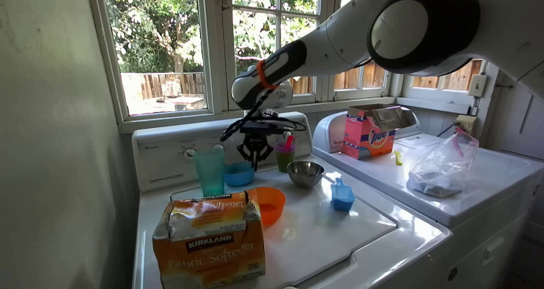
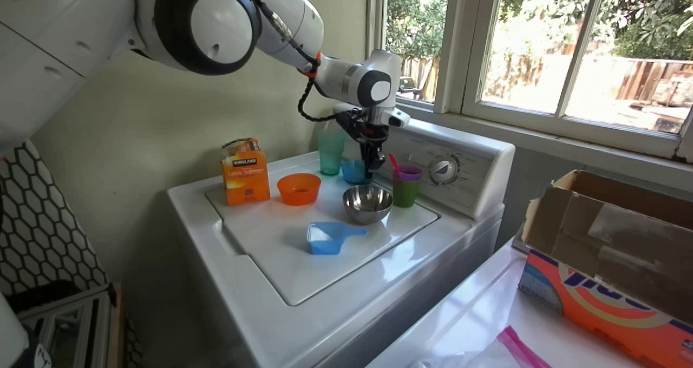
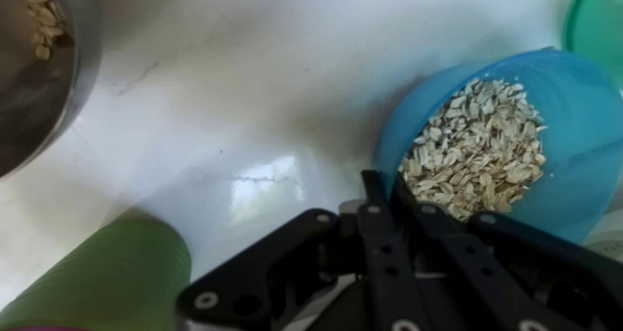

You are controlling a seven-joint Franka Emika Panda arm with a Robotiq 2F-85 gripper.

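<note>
Gripper (image 3: pixel 388 182): closed on rim of blue bowl (image 3: pixel 584 121). Oats (image 3: pixel 477 151): inside, just past the grip. Hold: seemingly done. Lift: apparently not yet.

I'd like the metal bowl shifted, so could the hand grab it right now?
Probably not yet: the hand is shut on the wall of the blue bowl, so it would likely need to let go first. Otherwise the metal bowl stands upright, rim exposed.

Pale wall (image 1: pixel 51 110), white-framed windows (image 1: pixel 227 46), sunlit wooden fence (image 1: pixel 142 85) outside, perhaps a hexagon-patterned panel (image 2: pixel 43 216)
</note>
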